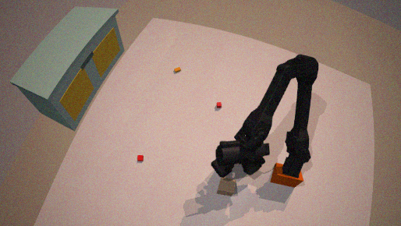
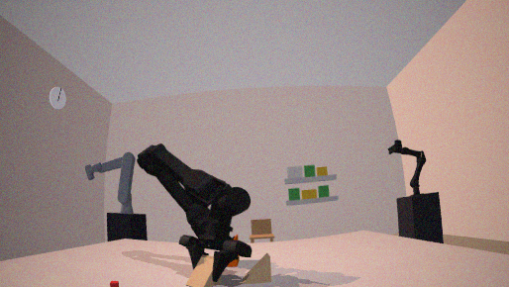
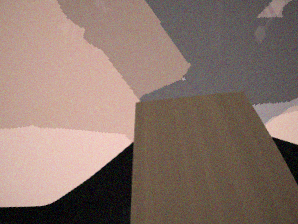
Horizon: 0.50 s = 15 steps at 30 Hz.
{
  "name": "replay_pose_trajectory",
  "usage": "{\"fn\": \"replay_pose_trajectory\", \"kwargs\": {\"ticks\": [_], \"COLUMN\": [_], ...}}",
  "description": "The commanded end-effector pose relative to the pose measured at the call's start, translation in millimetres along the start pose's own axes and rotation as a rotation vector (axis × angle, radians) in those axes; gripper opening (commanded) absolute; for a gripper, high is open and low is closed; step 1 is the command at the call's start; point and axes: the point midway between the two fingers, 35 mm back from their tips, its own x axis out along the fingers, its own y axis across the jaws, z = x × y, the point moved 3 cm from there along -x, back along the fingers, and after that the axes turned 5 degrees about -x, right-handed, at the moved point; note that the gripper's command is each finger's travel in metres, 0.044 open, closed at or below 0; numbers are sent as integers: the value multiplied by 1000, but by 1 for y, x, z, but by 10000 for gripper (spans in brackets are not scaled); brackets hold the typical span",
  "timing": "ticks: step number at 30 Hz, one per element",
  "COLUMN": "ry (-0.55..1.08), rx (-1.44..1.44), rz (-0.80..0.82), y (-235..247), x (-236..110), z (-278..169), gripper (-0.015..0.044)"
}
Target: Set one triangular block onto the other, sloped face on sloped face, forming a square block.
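Note:
My gripper (image 1: 236, 171) (image 2: 207, 272) (image 3: 190, 142) is low over the table, fingers pointing down. It is shut on one triangular block (image 2: 200, 273) (image 3: 200, 175), with a finger on either side. The arm hides this block in the top view; whether it touches the table cannot be told. In the wrist view its brown face fills the lower middle. The other triangular block (image 1: 227, 187) (image 2: 261, 271) stands free on the table (image 1: 117, 187), a short gap from the held one, its sloped face towards the held block in the exterior view.
An orange box (image 1: 287, 178) (image 2: 234, 262) is close to the gripper, by the arm's base. Red cubes (image 1: 140, 158) (image 1: 219, 104) and a small orange block (image 1: 177, 69) lie farther off. A green-grey cabinet (image 1: 64, 51) stands beyond the table's far left edge.

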Motion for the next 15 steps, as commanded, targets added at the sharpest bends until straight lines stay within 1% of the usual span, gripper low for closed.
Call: {"fn": "replay_pose_trajectory", "kwargs": {"ticks": [1,15], "ry": [-57,-427], "rx": [8,9], "rz": [-7,-38], "y": [0,4], "x": [-2,-5], "z": [-7,-42], "gripper": [0,0]}}
